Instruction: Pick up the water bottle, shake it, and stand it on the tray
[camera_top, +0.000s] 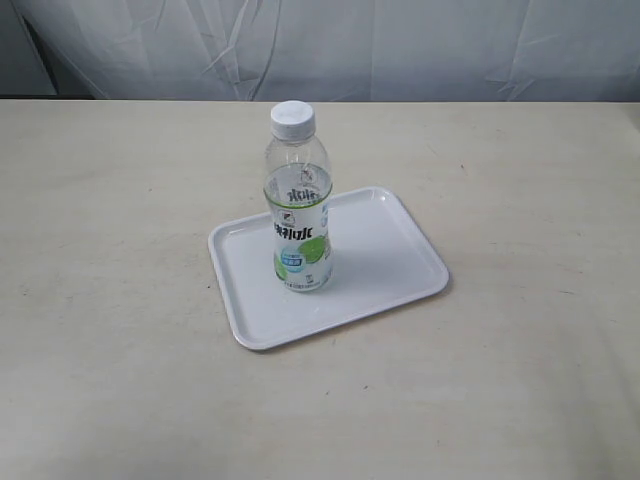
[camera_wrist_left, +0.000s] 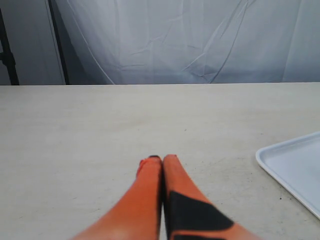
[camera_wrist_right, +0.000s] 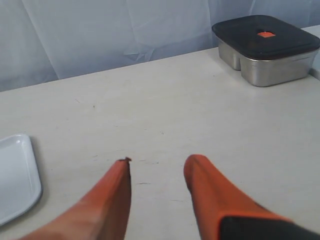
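Note:
The water bottle (camera_top: 298, 205), clear with a white cap and a white-and-green label, stands upright on the white tray (camera_top: 390, 255) in the exterior view, toward the tray's left half. Neither gripper shows in that view. In the left wrist view my left gripper (camera_wrist_left: 161, 159) is shut with its orange fingers pressed together over bare table, and a corner of the tray (camera_wrist_left: 295, 167) lies off to one side. My right gripper (camera_wrist_right: 159, 162) is open, nothing between its fingers, with a tray corner (camera_wrist_right: 17, 172) at the frame edge.
A steel container with a dark lid (camera_wrist_right: 265, 47) sits on the table (camera_top: 120, 300) in the right wrist view, far from the tray. A white cloth backdrop (camera_top: 330, 45) hangs behind the table's far edge.

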